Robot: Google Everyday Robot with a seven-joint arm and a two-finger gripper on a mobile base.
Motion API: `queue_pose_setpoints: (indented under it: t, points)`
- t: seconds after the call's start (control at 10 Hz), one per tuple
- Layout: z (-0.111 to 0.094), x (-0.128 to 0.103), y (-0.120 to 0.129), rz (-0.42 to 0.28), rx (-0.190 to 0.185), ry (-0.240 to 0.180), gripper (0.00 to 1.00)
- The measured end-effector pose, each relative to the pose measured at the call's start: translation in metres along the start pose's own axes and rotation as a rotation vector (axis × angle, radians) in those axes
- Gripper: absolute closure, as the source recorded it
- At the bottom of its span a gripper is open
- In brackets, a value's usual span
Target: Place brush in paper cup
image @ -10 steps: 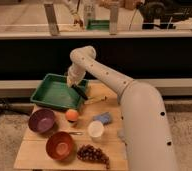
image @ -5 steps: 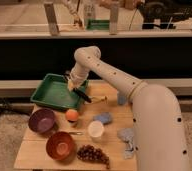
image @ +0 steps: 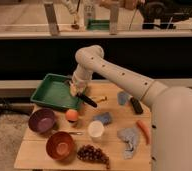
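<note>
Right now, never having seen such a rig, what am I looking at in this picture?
One camera looks down over a wooden table; where it is mounted is unknown. The big white shape is a robot arm reaching in from the right. Its gripper is at the right edge of the green plastic tray, fingers shut on a slim black brush. The small white paper cup stands nearer the camera, beside a purple bowl, an orange bowl and dark grapes.
</note>
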State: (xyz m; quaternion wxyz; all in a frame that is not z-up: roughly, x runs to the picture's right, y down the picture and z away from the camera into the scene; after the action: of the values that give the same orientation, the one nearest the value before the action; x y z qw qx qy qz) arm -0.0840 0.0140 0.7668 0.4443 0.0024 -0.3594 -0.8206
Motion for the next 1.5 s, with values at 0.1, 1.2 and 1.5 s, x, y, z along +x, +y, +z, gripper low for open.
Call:
queue_pose_setpoints:
  t: [0.1,1.2,1.5]
  points:
    - [-0.008,-0.015,-0.01,0.015,-0.005,-0.008,0.95]
    - [-0.017,-0.174,-0.036,-0.06,0.131,0.04,0.95]
    - [-0.011,-0.2,-0.036,-0.092,0.163,0.047,0.95]
